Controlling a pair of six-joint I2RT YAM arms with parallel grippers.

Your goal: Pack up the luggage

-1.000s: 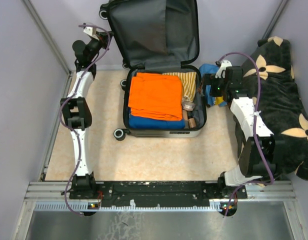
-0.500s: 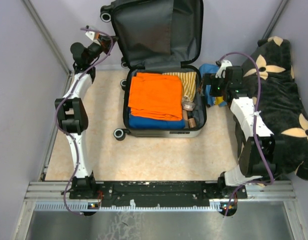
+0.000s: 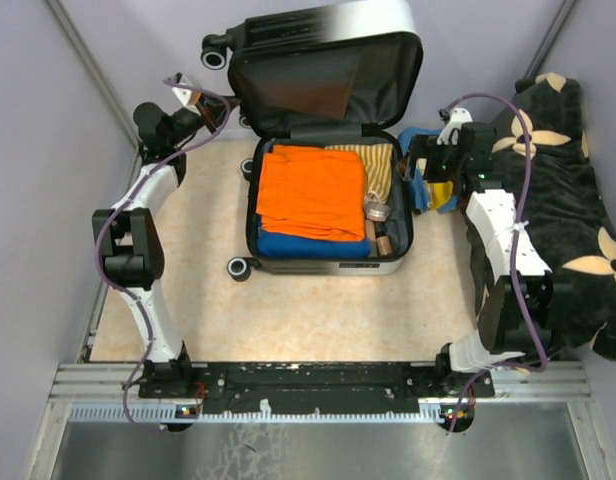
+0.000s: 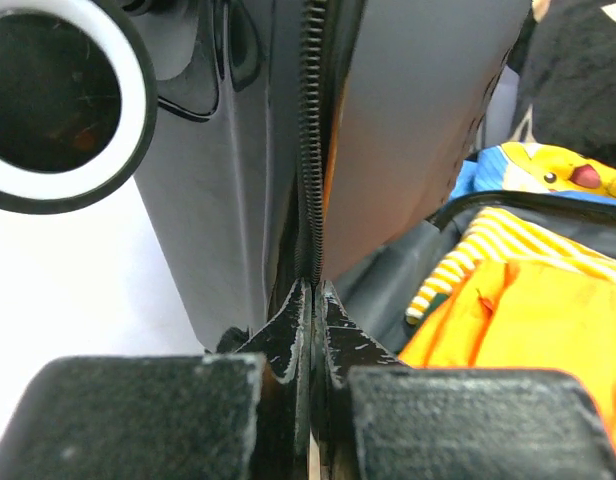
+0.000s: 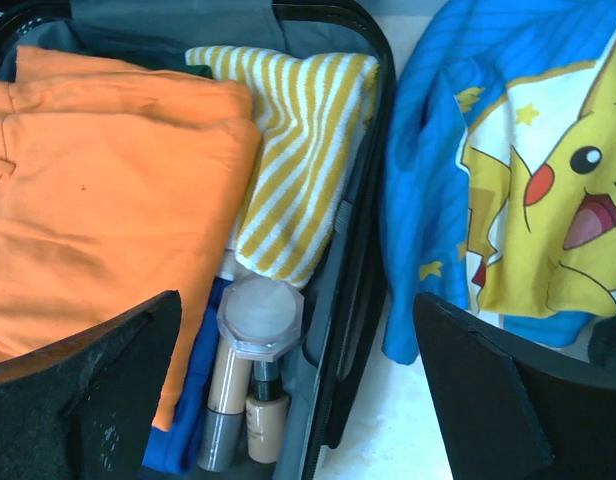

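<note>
Rail (image 3: 318, 385) nearest, beige tabletop (image 3: 288, 310) with one luggage (image 3: 328, 264) open mid-table, lid (image 3: 328, 85) half raised; two grippers flank it, right gripper (image 5: 296, 330) spread wide over its right rim, left gripper (image 4: 313, 300) pinched together at the lid's zipper (image 4: 310, 150); one flowered cushion (image 3: 558, 190) right, grey walls (image 3: 468, 50) behind.

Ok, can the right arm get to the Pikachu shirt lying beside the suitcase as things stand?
Probably yes: the right tool is open just above the Pikachu shirt, which lies uncovered on the table beside the luggage.

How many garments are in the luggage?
3 in the luggage: orange garment on top, yellow-striped garment beside it toward the right arm, blue garment under the orange. More may be hidden below.
</note>
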